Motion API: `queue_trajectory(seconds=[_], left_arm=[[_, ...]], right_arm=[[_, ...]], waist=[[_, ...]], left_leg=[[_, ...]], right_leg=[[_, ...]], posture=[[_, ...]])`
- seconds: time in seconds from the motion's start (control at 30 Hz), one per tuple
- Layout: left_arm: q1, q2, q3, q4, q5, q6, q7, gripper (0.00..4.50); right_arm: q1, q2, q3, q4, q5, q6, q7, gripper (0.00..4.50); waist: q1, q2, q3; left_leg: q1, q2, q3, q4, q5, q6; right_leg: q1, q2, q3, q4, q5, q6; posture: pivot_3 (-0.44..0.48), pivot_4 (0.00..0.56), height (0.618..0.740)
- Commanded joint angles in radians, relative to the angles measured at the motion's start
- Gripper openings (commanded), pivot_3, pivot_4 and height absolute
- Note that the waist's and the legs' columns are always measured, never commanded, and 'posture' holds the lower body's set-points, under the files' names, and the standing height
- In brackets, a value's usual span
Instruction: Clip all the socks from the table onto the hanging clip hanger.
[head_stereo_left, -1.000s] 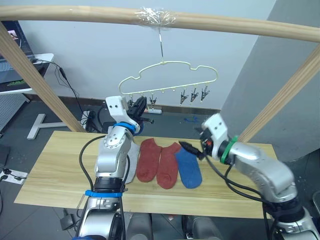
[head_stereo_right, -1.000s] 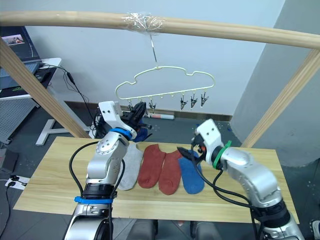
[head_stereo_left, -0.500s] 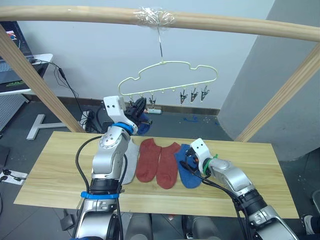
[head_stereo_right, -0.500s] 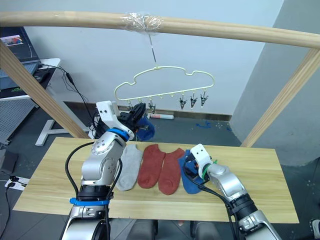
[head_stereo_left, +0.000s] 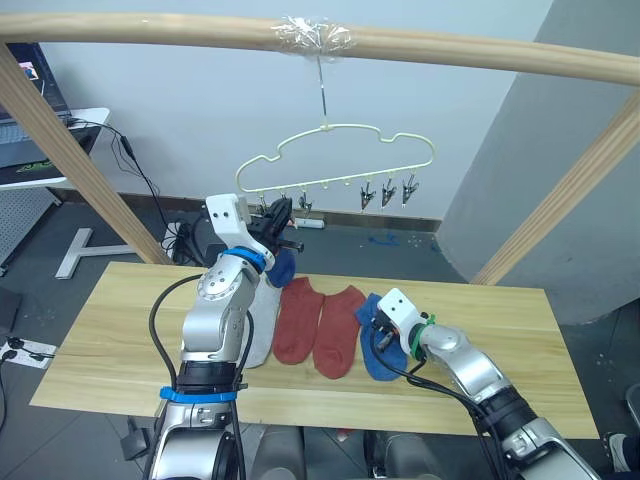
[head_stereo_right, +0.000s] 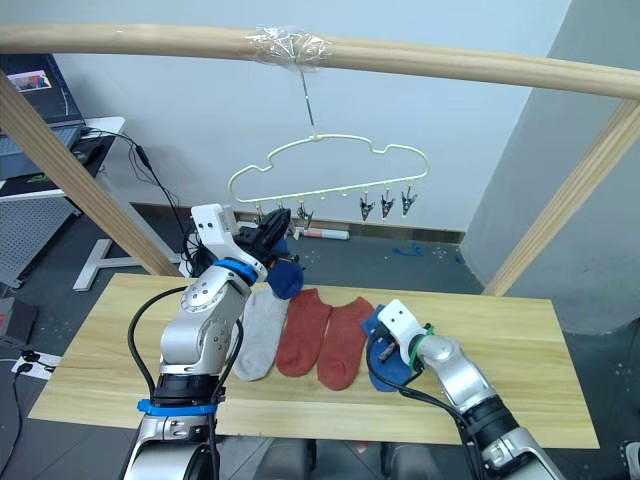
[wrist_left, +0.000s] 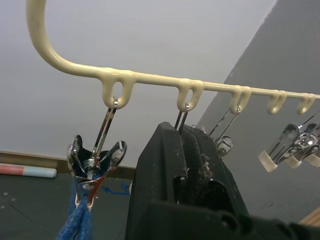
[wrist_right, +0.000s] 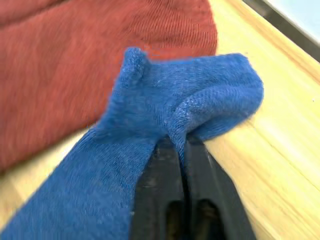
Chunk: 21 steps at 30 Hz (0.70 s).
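Observation:
The pale yellow clip hanger (head_stereo_left: 335, 150) hangs from the wooden pole. A blue sock (head_stereo_left: 284, 266) dangles from its first clip (wrist_left: 95, 160). My left gripper (head_stereo_left: 279, 213) is raised to the clip row and is shut on the second clip (wrist_left: 180, 119). On the table (head_stereo_left: 120, 330) lie a light grey sock (head_stereo_left: 263, 322), partly behind my left arm, two rust red socks (head_stereo_left: 295, 318) (head_stereo_left: 338, 328), and a second blue sock (head_stereo_left: 386, 352). My right gripper (wrist_right: 182, 145) is low on the table, shut on a bunched fold of that blue sock (wrist_right: 165, 120).
A thick wooden pole frame (head_stereo_left: 150, 28) spans overhead, with slanted legs at both sides of the table. Three free silver clips (head_stereo_left: 388, 190) hang at the hanger's right end. Cables and a white stand lie on the floor behind.
My right arm came down from above the table onto the blue sock and its fingers closed, bunching the sock's upper end. The left gripper stayed at the clip row.

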Motion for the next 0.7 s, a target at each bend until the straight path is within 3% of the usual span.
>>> queue_trajectory(seconds=[0.03, 0.1, 0.2, 0.33, 0.7], left_arm=[[0.001, 0.008, 0.061, -0.020, -0.161, 0.187, -0.047, 0.00], [-0.017, 0.013, 0.136, -0.005, -0.311, 0.353, -0.046, 0.00], [-0.038, 0.042, 0.200, 0.016, -0.434, 0.505, -0.046, 0.00], [-0.098, 0.072, 0.316, 0.070, -0.642, 0.708, -0.011, 0.00], [-0.110, 0.072, 0.327, 0.030, -0.782, 0.833, 0.046, 0.00]], right_arm=[[0.053, -0.089, -0.014, -0.157, 0.000, -0.031, 0.099, 0.07], [0.062, -0.117, -0.036, -0.279, 0.053, -0.016, 0.166, 0.07], [0.057, -0.113, -0.067, -0.395, 0.126, 0.048, 0.219, 0.07], [-0.036, -0.088, -0.075, -0.513, 0.192, 0.133, 0.268, 0.07], [-0.207, 0.029, -0.074, -0.492, 0.199, 0.208, 0.222, 0.07]], waist=[[0.000, 0.000, 0.000], [-0.005, 0.000, 0.000], [-0.024, 0.000, 0.000], [-0.034, 0.000, 0.000], [-0.015, 0.000, 0.000]], left_leg=[[0.000, 0.000, 0.000, 0.000, 0.000, 0.000], [0.000, 0.000, 0.000, 0.000, 0.000, 0.000], [0.003, 0.000, -0.002, 0.000, 0.000, 0.000], [0.007, 0.000, -0.004, -0.001, 0.000, 0.000], [0.003, -0.003, -0.003, -0.001, 0.000, 0.000]], right_leg=[[0.000, 0.000, 0.000, 0.000, -0.001, 0.001], [0.000, 0.000, 0.000, 0.000, -0.002, 0.004], [0.001, 0.002, 0.001, 0.002, -0.002, 0.004], [0.003, 0.002, 0.000, 0.004, -0.002, 0.004], [0.002, -0.001, 0.001, 0.001, 0.000, 0.000]], posture=[[0.203, 0.167, 0.740], [0.199, 0.167, 0.740], [0.190, 0.166, 0.740], [0.184, 0.168, 0.740], [0.193, 0.177, 0.740]])
